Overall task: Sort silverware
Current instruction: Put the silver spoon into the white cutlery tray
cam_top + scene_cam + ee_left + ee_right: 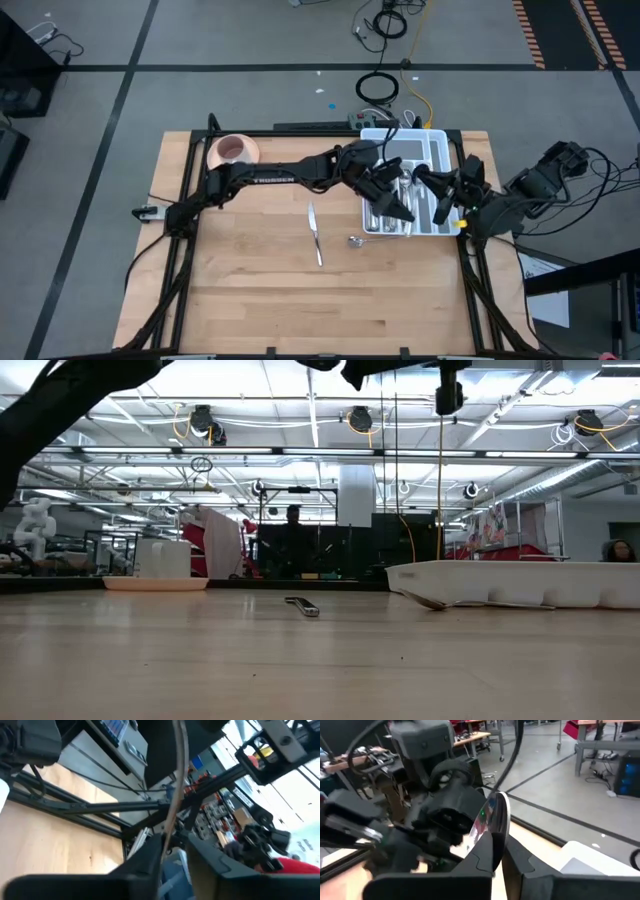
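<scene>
Both grippers meet above the white divided tray (pixel 432 148) at the table's right. My right gripper (pixel 498 845) (pixel 424 184) is shut on a shiny spoon (pixel 496 812). My left gripper (pixel 172 857) (pixel 398 206) faces it, fingers apart, and the spoon's slim handle (pixel 178 775) runs out from between them. Several pieces of silverware (pixel 386 208) lie in the tray. A table knife (pixel 315 235) and a small spoon (pixel 356 240) lie flat on the wooden table. My right gripper pinches the spoon's bowl end (pixel 495 832) between its two fingers; the rounded bowl sticks out past the fingertips. The spoon is lifted clear, above the tray. My left gripper has the handle (pixel 169 832) in its gap beside one finger; I cannot tell whether it touches.
A pink cup on its saucer (pixel 233 151) stands at the table's far left. A black frame (pixel 190 250) runs along the table's edges. Bare wood (pixel 260 290) lies across the near half. In the low view the tray's wall (pixel 520 582) rises at the right.
</scene>
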Robot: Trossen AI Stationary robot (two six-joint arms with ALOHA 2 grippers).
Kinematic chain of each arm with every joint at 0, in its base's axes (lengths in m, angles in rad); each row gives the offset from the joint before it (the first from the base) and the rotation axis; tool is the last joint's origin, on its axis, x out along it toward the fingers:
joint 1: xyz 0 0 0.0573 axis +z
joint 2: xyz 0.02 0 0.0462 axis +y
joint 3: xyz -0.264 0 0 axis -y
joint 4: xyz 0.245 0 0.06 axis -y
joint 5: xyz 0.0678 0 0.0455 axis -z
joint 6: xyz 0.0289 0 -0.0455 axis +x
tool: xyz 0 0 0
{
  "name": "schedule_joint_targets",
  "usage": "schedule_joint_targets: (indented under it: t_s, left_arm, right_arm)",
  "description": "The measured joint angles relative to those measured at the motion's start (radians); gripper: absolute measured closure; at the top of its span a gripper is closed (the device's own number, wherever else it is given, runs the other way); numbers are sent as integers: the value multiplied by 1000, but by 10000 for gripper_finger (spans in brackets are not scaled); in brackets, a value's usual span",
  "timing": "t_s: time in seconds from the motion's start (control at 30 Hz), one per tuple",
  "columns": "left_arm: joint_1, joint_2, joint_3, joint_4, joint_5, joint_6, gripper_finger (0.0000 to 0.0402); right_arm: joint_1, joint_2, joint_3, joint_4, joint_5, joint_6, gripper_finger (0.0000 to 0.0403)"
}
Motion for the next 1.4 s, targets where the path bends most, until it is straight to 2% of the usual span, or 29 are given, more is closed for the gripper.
schedule_joint_targets:
  t_s: [0.13, 0.23, 0.33, 0.53, 0.63, 0.67, 0.7, 0.8, 0.93, 1.2, 1.3, 1.4]
  left_arm:
    - [28, 0, 0, -19, 58, 20, 257]
    - [47, -20, 1, -45, 111, 67, 223]
    - [69, -48, 4, -54, 148, 106, 207]
    - [95, -83, 3, -71, 165, 130, 205]
    - [97, -108, 3, -56, 193, 132, 204]
    - [100, -117, 3, -55, 198, 133, 204]
    - [102, -124, 3, -65, 203, 140, 204]
    - [106, -144, 2, -60, 216, 177, 204]
    - [117, -181, 3, -57, 244, 177, 204]
    - [122, -252, 3, -60, 268, 148, 204]
    - [122, -277, 3, -60, 267, 147, 203]
    - [124, -294, 3, -64, 263, 129, 203]
  right_arm:
    - [-4, -30, 0, -166, 5, 165, 401]
    - [-6, -85, -9, -474, -24, 394, 401]
    - [10, -194, -49, -644, -81, 589, 401]
    - [51, -614, -301, -449, -154, 502, 401]
    - [53, -830, -445, -352, -138, 482, 401]
    - [58, -864, -487, -308, -127, 461, 401]
    - [65, -861, -512, -288, -107, 449, 402]
    - [80, -835, -540, -293, -156, 475, 402]
    - [113, -848, -596, -225, -161, 489, 402]
    - [146, -861, -623, -211, 51, 504, 402]
    - [147, -861, -623, -217, 54, 513, 402]
    - [147, -861, -654, -206, 52, 616, 402]
